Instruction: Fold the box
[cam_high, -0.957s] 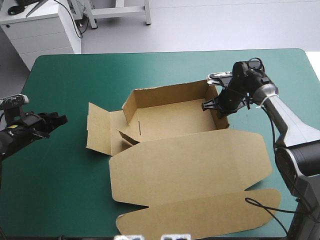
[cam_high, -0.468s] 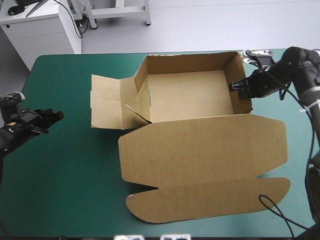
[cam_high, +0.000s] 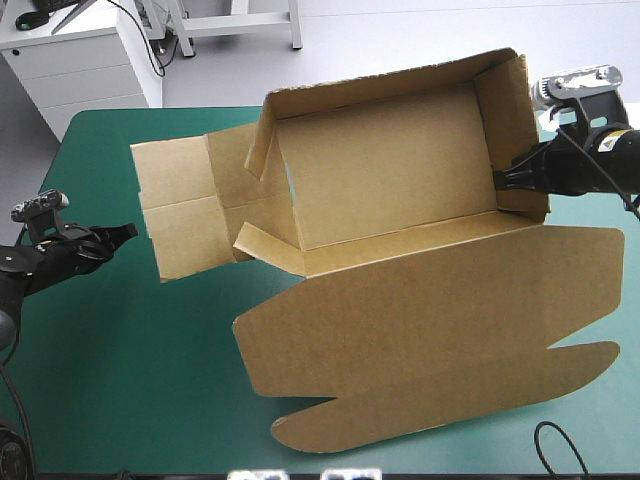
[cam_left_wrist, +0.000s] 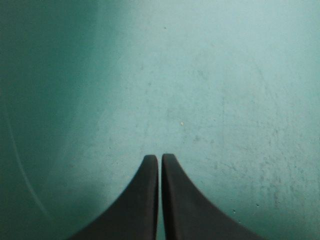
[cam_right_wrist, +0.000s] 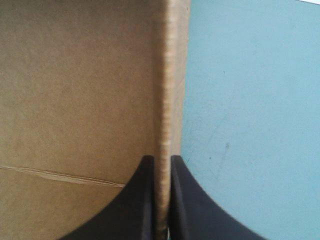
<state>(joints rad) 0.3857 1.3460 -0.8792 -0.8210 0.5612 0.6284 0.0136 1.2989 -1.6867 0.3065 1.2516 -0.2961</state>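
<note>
The box (cam_high: 420, 330) has its lid panel spread over the near right of the counter (cam_high: 120, 380). Its tray is tilted up at the far right, with the left flaps unfolded. The left arm (cam_high: 50, 252) sits low at the left edge, pointing right. The left jaws are closed and empty over bare counter. The right arm (cam_high: 590, 160) reaches in at the far right, and the right jaws are pinched on the tray's right wall.

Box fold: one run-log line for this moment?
box: open tray, left flaps unfolded, lid open | right gripper: jaws shut on right wall | left gripper: jaws shut, empty, over teal-green cover
</note>
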